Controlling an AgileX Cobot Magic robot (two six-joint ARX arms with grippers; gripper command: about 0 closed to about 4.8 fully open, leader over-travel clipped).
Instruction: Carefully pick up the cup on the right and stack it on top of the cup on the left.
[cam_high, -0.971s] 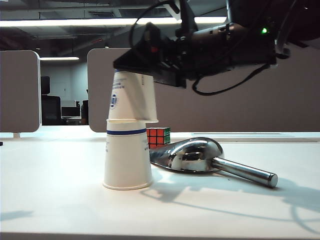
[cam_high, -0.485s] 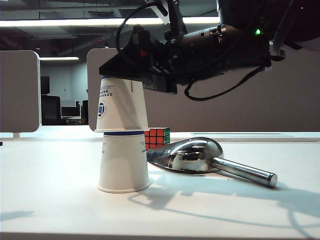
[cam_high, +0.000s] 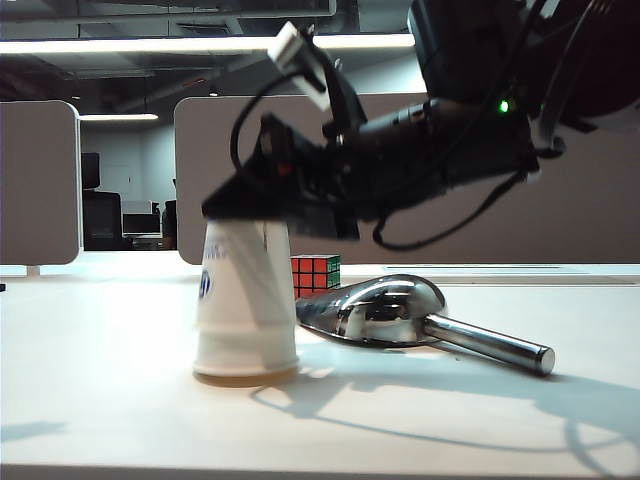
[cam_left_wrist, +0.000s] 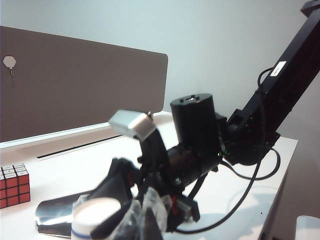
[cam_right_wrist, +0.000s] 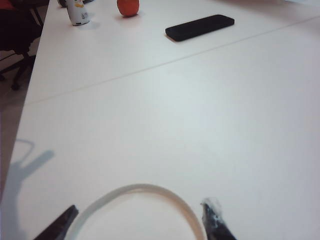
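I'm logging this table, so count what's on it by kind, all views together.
Cups: 1 stack showing, nested, count unclear
Scoop: 1
Cube: 1
Phone: 1
Orange: 1
Bottle: 1
Total: 6

The right pincer straddles the cup rim.

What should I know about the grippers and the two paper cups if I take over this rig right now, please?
Right gripper: closed on the upper white paper cup, at the left of the exterior view.
Left gripper: not in view.
Cups: the upper cup is pushed down over the lower white paper cup; only one cup outline shows on the white table. A shiny metal scoop and a colour cube lie behind.
Done: stacking.
Left: open the jaws, lift away.
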